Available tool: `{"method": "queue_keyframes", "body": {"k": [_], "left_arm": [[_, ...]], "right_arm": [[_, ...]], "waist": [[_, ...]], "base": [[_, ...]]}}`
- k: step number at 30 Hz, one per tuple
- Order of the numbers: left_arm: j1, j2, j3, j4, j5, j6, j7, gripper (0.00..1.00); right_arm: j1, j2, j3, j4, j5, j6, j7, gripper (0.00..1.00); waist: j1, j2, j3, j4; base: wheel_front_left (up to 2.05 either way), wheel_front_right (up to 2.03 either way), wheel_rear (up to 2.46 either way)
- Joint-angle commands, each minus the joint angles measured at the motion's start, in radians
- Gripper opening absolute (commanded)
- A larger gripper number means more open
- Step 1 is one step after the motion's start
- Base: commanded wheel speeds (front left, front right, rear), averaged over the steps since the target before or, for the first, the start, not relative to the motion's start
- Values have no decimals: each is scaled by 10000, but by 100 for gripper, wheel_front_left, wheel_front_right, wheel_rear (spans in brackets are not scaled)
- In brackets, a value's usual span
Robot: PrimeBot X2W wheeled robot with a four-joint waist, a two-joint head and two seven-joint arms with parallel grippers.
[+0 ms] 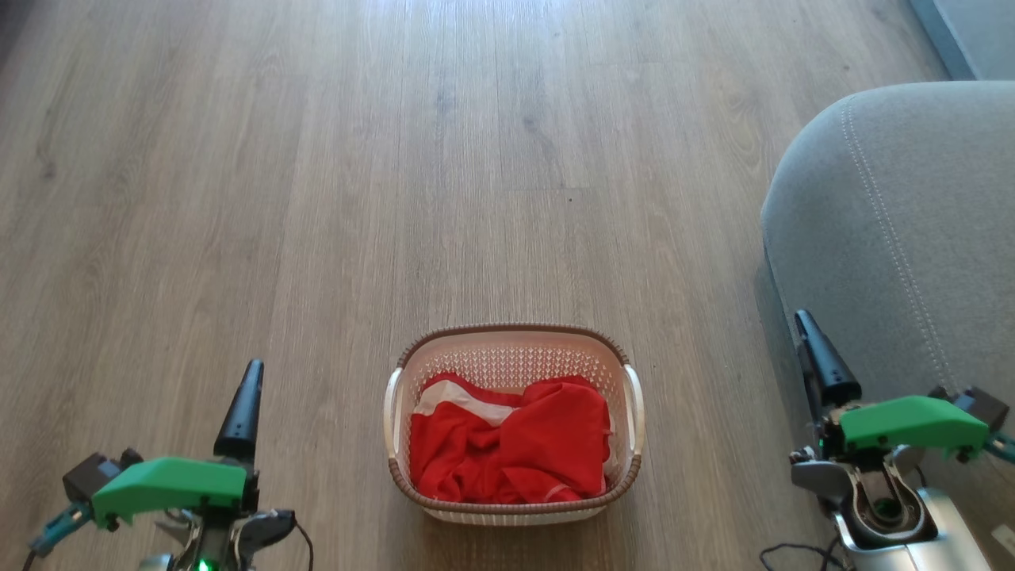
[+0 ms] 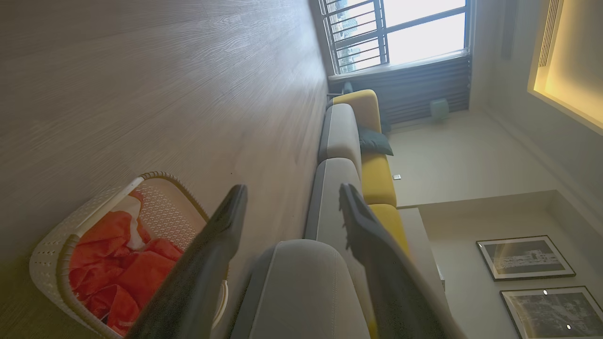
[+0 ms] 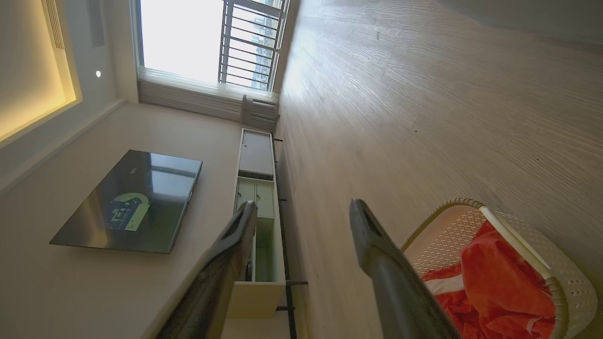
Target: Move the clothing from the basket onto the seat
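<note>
The cream basket (image 1: 515, 328) with a brown rim stands on the wood floor, centred low in the head view. The red clothing (image 1: 507, 452) with a white band lies crumpled inside it. The grey seat (image 1: 896, 222) rises to the basket's right. My left gripper (image 1: 247, 388) hangs open left of the basket and holds nothing. Beside the seat's front edge, my right gripper (image 1: 817, 349) is open and also holds nothing. In the left wrist view the left gripper (image 2: 292, 188) has spread fingers, with the basket (image 2: 47, 263), the clothing (image 2: 118, 273) and the seat (image 2: 301, 282) beyond. The right gripper (image 3: 304, 205) also shows parted fingers, next to the basket (image 3: 565, 278) and the clothing (image 3: 499, 278).
Wood floor (image 1: 396, 159) stretches ahead and to the left. The sofa has yellow backrests (image 2: 377, 174) and runs toward a barred window (image 2: 400, 33). A low cabinet (image 3: 256, 212) and a wall screen (image 3: 132, 200) stand across the room. Another grey cushion edge (image 1: 967, 32) sits at the far right.
</note>
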Motion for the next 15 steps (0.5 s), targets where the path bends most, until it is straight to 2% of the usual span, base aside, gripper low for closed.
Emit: {"method": "queue_keyframes", "body": {"k": [1,15], "left_arm": [[-640,211,50,-292,375,-30,-102,100],[-982,345,-190,-475,2972,-42,-511,100]], "right_arm": [[-690,-212,164,-248,-276,2,-121,100],[-1242,-403,778,-150,-2286,3,-535,100]], "waist": [[0,0,3,-4],[0,0,38,-21]], "base": [[0,0,0],[0,0,0]]}}
